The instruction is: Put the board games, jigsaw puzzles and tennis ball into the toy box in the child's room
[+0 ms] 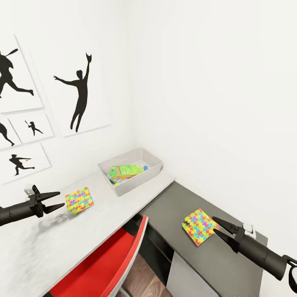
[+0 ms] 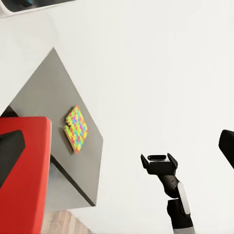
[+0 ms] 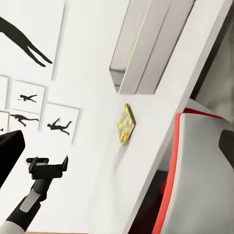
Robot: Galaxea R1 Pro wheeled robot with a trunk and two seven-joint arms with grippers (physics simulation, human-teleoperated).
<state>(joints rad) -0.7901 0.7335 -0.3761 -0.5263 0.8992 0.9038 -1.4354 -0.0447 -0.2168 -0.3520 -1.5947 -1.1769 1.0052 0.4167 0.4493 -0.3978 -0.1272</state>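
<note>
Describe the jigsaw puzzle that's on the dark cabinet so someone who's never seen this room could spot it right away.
Start at the long pale table along the wall with the silhouette prints; the lower dark grey cabinet adjoins its end in the corner. On that cabinet lies the jigsaw puzzle, a thin multicoloured square, just ahead of the right end effector. Its twin lies on the pale table instead.

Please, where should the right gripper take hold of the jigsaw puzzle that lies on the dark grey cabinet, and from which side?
Probably its near corner: the jigsaw puzzle lies flat and thin on the cabinet, that corner toward the open right gripper. Approach low from the robot's side, one finger sliding underneath.
</note>
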